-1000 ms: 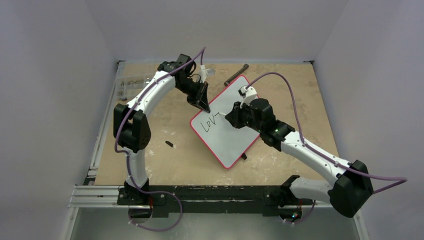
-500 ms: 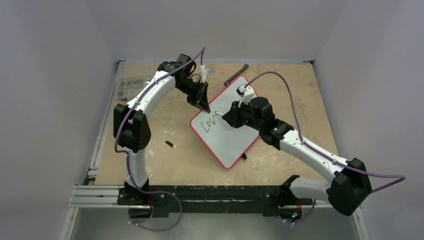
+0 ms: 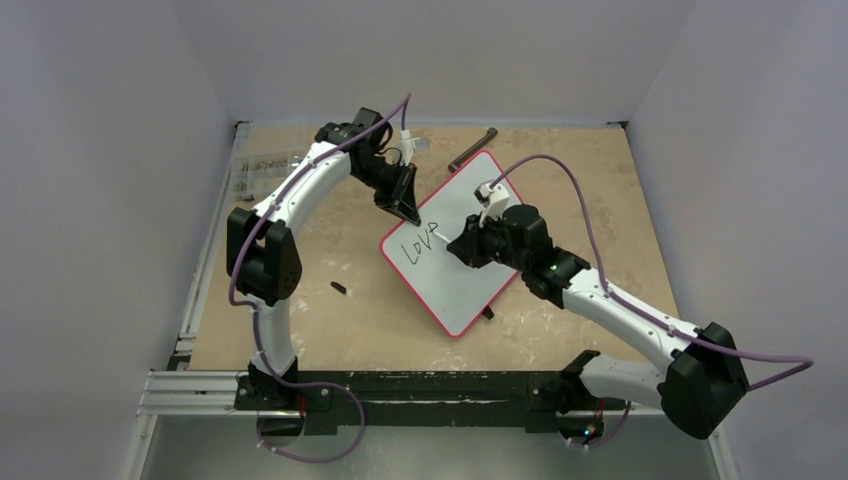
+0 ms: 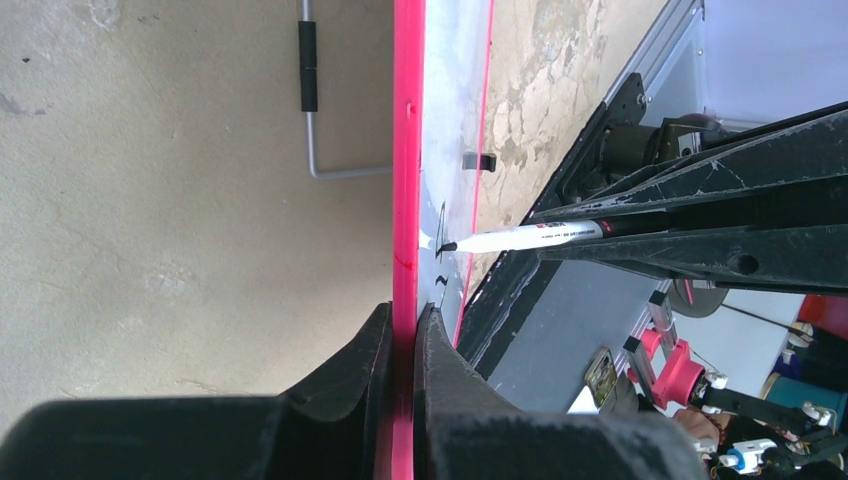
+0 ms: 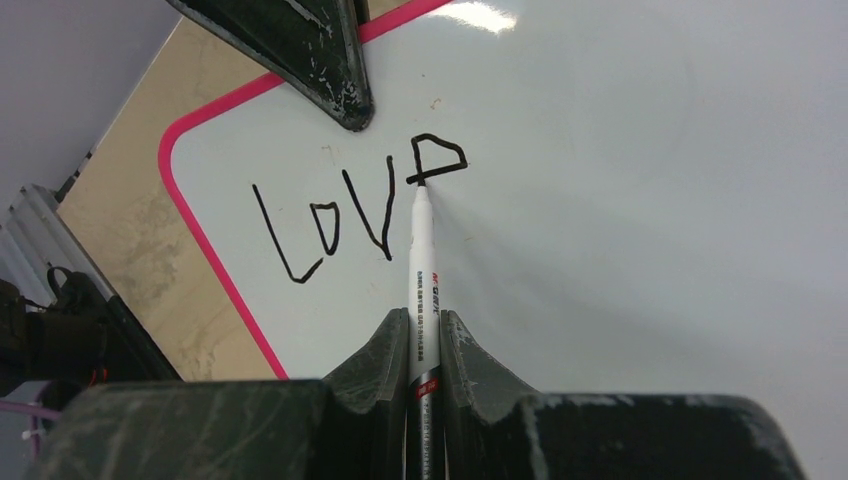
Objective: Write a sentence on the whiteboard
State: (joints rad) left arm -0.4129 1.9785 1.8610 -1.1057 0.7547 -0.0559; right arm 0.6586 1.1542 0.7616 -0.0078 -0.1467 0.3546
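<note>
Right claw [image 5: 412, 322] pinches a slim white marker pen [image 5: 421, 250], tip on the flat white, pink-rimmed whiteboard [image 5: 650, 250] held up mid-way across the tan wooden desk [image 3: 330, 330]; left claw [image 4: 404, 325] clamps its rim. Black handwritten sentence [image 5: 350, 205] reads "LOV" plus an unfinished "e"; most words look unwritten.

The whiteboard [image 3: 462, 292] is held up over the table [image 3: 340, 335], a bar [image 3: 472, 149] just behind it.

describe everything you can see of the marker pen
The marker is a slim white pen with small dark print along its barrel, a black tip and a red band at the gripped end. The right gripper is shut on it. Its tip rests on the whiteboard, at the unfinished fourth letter after LOV.
</note>
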